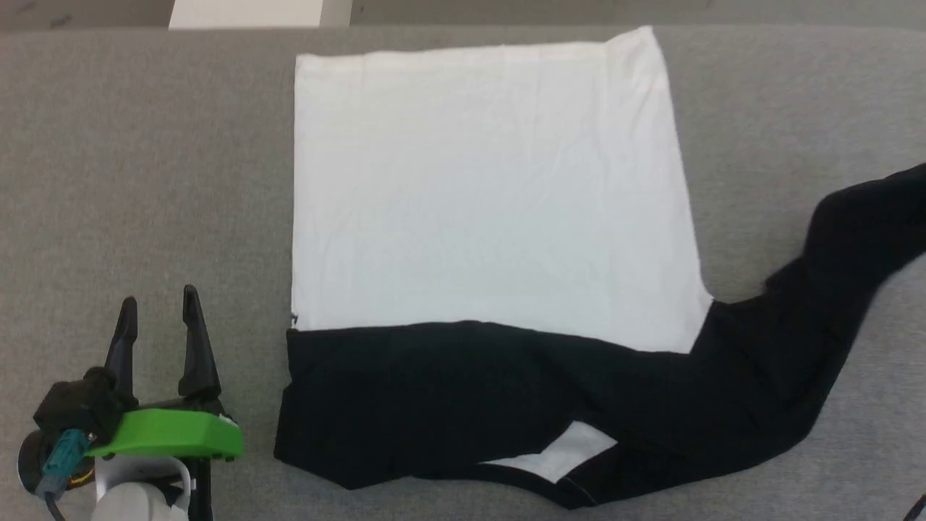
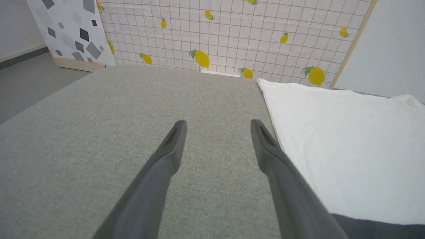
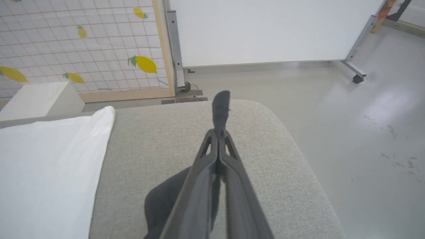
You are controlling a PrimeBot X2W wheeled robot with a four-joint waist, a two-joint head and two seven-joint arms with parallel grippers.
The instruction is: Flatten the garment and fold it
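1. The garment (image 1: 492, 188) lies on a grey padded tabletop (image 1: 145, 145). Its white body is spread flat across the centre of the head view, with one straight edge near the top of the frame.
2. A black band of sleeve and shoulder cloth (image 1: 405, 398) lies across the lower part of the shirt. A small white patch (image 1: 571, 450) shows through it at lower centre.
3. One black sleeve (image 1: 817, 304) runs from the lower right of the shirt up to the right edge of the frame, where it is blurred.
4. The left tool (image 1: 159, 297) sits at the lower left of the head view, just beside the shirt's black corner and apart from it. Its two dark fingers are spread wide and hold nothing. A green cover (image 1: 170, 434) sits behind them.
5. In the left wrist view, those spread fingers point over bare grey fabric, with the shirt's white edge just to their right.
6. In the right wrist view, the right tool (image 3: 220, 109) has its fingers pressed together near the tabletop's rounded corner. They appear to pinch the sleeve, and dark cloth shows beneath them at the bottom of the frame.
7. A lemon-print grid panel (image 2: 232, 33) stands beyond the tabletop. A white board (image 3: 265, 30) and a pale floor (image 3: 365, 116) fill the upper right of the right wrist view.
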